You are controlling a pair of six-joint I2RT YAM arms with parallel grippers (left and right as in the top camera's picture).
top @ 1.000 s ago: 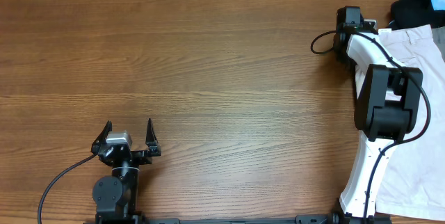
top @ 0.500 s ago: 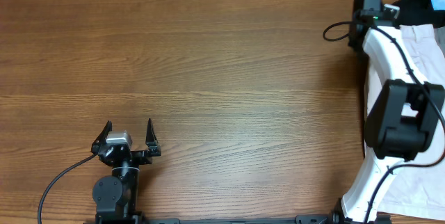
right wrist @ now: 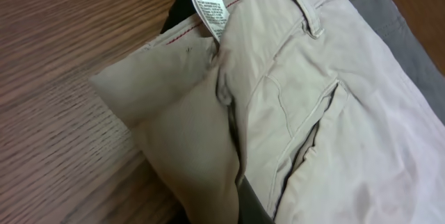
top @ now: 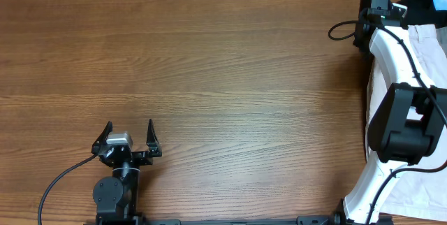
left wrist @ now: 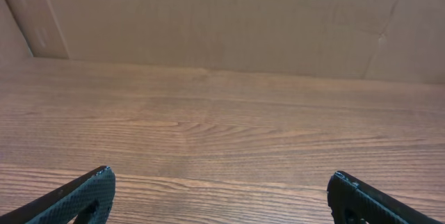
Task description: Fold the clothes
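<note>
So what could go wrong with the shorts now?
The shorts overlap a dark cloth, so a pull might drag both along. The left gripper sits open, far from them, so folding with one arm could leave them bunched or crooked.

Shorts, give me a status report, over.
Left gripper open, far from the shorts. Right gripper shut at the waistband, grip unconfirmed. Shorts not yet folded, at table's right edge, dark garment under the waist.
</note>
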